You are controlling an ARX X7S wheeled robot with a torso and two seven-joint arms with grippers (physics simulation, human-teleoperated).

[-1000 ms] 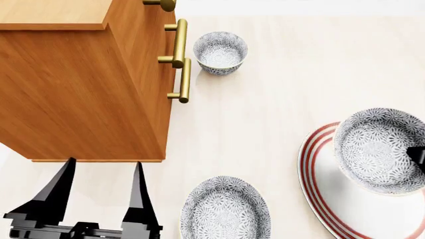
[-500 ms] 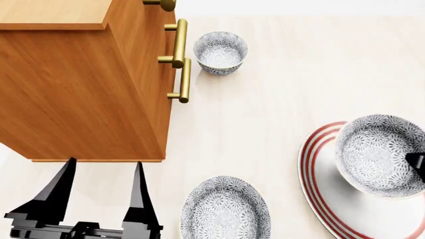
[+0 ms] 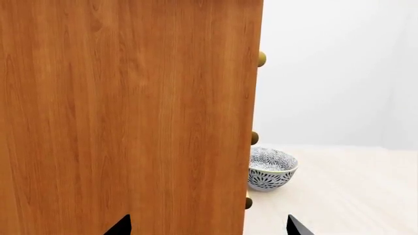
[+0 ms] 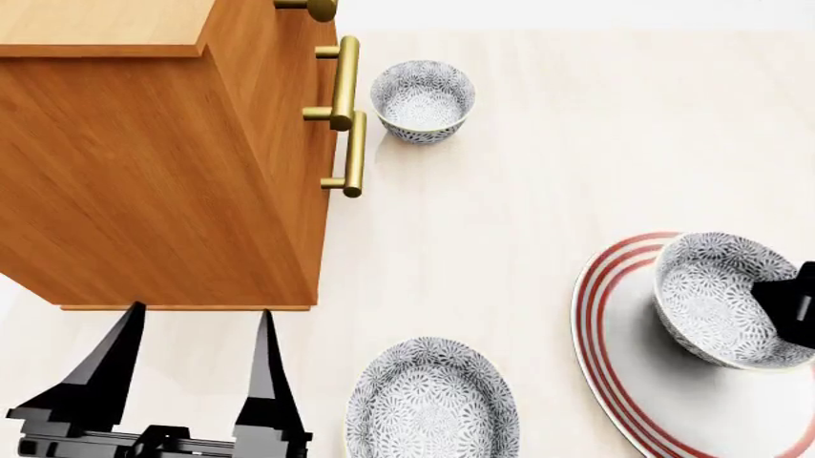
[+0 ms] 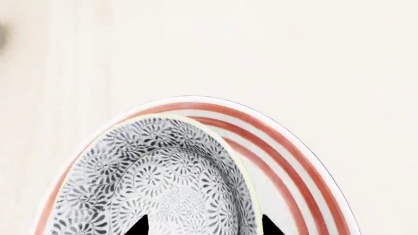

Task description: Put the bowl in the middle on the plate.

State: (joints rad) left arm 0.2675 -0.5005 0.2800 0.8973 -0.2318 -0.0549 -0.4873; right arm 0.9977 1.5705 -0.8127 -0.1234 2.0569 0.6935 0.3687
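The bowl (image 4: 720,296) with the dark flower pattern sits low over the far part of the red-ringed plate (image 4: 624,353) at the right edge of the head view. My right gripper (image 4: 783,305) is shut on the bowl's right-hand rim. In the right wrist view one fingertip is inside the bowl (image 5: 156,176) and the other is outside its rim, over the plate (image 5: 287,156). Whether the bowl's base touches the plate is hidden. My left gripper (image 4: 200,311) stands open and empty beside the wooden cabinet.
A wooden cabinet (image 4: 153,162) with brass handles (image 4: 346,86) fills the left. One look-alike bowl (image 4: 423,98) stands by the handles, also in the left wrist view as a bowl (image 3: 271,169). Another bowl (image 4: 433,401) sits at the front centre.
The right gripper has lowered the bowl toward the plate and shifted it slightly; the bowl looks smaller now. The left arm has not moved.
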